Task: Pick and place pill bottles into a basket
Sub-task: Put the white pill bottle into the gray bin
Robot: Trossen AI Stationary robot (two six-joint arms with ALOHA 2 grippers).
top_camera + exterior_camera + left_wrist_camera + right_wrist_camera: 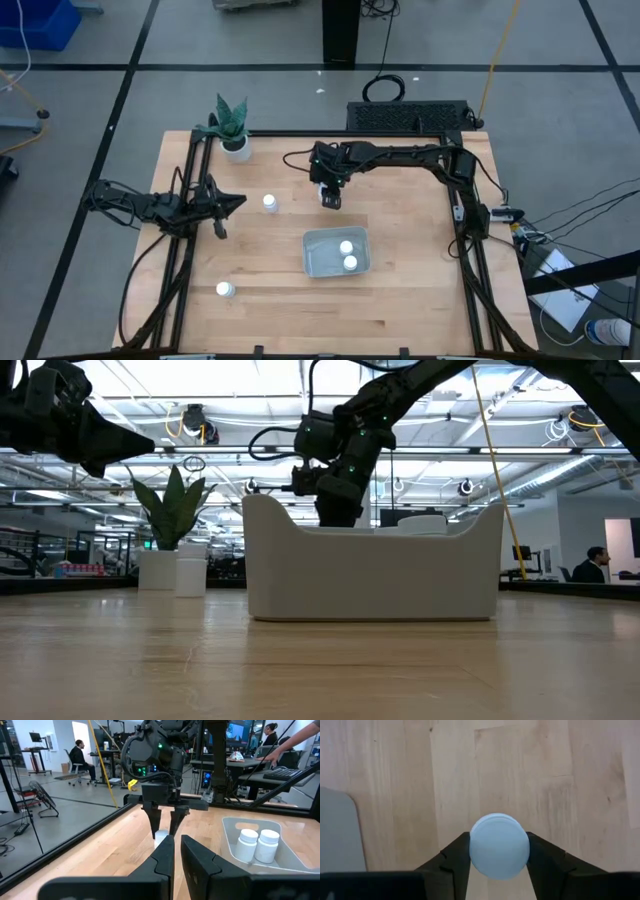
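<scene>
The pale grey basket (312,262) lies mid-table with two white pill bottles (348,254) standing in it; they also show in the left wrist view (257,845). One bottle (270,203) stands left of centre, another (225,290) near the front left. My right gripper (330,197) is just beyond the basket's far edge, shut on a further bottle (499,846). My left gripper (228,204) hovers at the table's left, shut and empty, pointing toward the right gripper. My right gripper pinches the bottle between its two fingers, one on each side of the round cap (475,847). The fingers come from above, pointing down. The bottle stands upright between them. I cannot tell whether its base is on the table, as the left fingers hide it.
A white pot with a green plant (235,140) stands at the far left corner. Dark frame rails (460,230) run along the table's left and right sides. Bare wood lies between the basket and the left bottles. People sit beyond the table (80,757).
</scene>
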